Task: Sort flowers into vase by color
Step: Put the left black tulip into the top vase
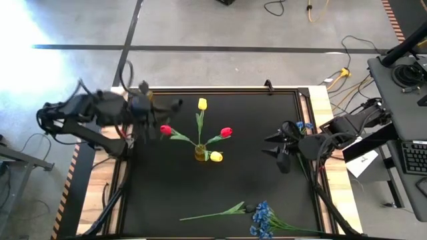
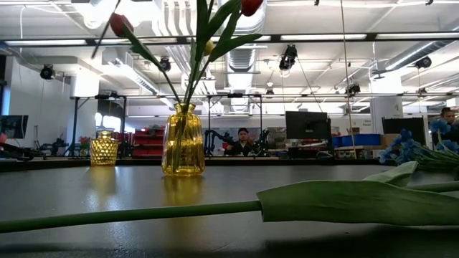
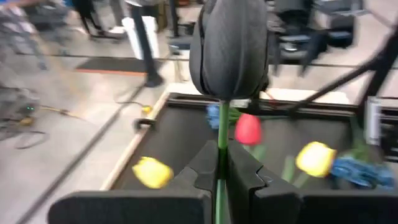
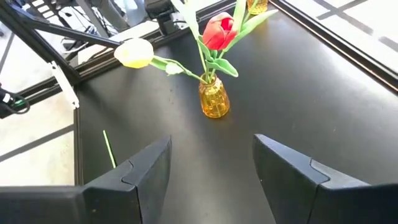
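An amber glass vase [image 1: 200, 153] [image 4: 214, 99] stands mid-table holding red tulips [image 1: 226, 132] and yellow tulips [image 1: 202, 103]. My left gripper [image 3: 219, 186] [image 1: 160, 107] is above the table's far left part, shut on a dark tulip [image 3: 229, 50]. My right gripper [image 4: 211, 168] [image 1: 277, 147] is open to the vase's right, pointing at it and touching nothing. Blue blossoms [image 1: 263, 217] [image 2: 416, 150] and a loose green stem with a leaf [image 1: 213, 215] [image 2: 129, 215] lie flat near the table's near edge. My left gripper pinches the dark tulip's thin green stem [image 3: 221, 134] between its two fingers [image 3: 245, 174], a short way below the flower head. The stem runs crosswise to the fingers and the head stands above them. The tulip is lifted clear of the table.
A small amber faceted vase [image 2: 104, 150] [image 4: 258, 5] stands toward the table's far left. More blue blossoms [image 1: 303, 125] show by the right arm. The table has a raised rim [image 1: 220, 91]. People are in the room beyond the table.
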Available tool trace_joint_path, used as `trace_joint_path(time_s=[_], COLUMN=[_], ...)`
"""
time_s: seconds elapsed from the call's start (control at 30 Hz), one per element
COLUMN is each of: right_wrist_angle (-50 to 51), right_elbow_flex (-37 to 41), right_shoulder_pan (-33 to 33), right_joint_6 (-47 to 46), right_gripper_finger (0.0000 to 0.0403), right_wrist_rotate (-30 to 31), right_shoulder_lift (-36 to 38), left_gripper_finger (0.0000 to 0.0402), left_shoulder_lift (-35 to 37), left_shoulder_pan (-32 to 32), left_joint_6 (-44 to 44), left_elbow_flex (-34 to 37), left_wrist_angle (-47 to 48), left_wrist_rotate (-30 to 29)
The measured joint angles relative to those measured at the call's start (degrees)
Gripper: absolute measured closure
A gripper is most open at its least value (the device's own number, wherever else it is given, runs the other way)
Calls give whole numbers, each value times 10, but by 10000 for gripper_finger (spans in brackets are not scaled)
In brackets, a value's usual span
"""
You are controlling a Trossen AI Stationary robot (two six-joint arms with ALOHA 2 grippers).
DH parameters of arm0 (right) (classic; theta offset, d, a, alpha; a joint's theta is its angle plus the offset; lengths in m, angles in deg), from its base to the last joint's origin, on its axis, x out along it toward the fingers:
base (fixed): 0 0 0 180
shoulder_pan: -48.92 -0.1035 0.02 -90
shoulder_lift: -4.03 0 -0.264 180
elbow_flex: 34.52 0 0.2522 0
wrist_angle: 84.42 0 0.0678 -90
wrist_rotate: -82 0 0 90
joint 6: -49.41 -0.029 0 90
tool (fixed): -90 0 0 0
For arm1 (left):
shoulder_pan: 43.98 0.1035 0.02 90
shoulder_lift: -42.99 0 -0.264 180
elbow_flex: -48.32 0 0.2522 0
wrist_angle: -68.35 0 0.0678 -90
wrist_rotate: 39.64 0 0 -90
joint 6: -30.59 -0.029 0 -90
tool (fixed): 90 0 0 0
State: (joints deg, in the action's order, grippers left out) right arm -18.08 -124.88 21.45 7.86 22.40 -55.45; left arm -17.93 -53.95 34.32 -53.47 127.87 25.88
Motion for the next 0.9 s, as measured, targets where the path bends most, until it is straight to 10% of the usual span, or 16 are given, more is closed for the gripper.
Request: trace_joint_path(time_s=[0.4,0.9], right_wrist_angle=[0,16], right_elbow_flex=[0,-56], right_shoulder_pan=[0,13], right_joint_6=[36,136], right_gripper_finger=[188,188], right_wrist_rotate=[22,46], right_shoulder_lift=[-3,52], left_gripper_finger=[402,401], left_shoulder_lift=[-12,37], left_shoulder_pan=[245,456], left_joint_6=[-91,-157], left_elbow_flex=[-132,161], left_wrist_angle=[100,-235], left_wrist_rotate=[-7,-4])
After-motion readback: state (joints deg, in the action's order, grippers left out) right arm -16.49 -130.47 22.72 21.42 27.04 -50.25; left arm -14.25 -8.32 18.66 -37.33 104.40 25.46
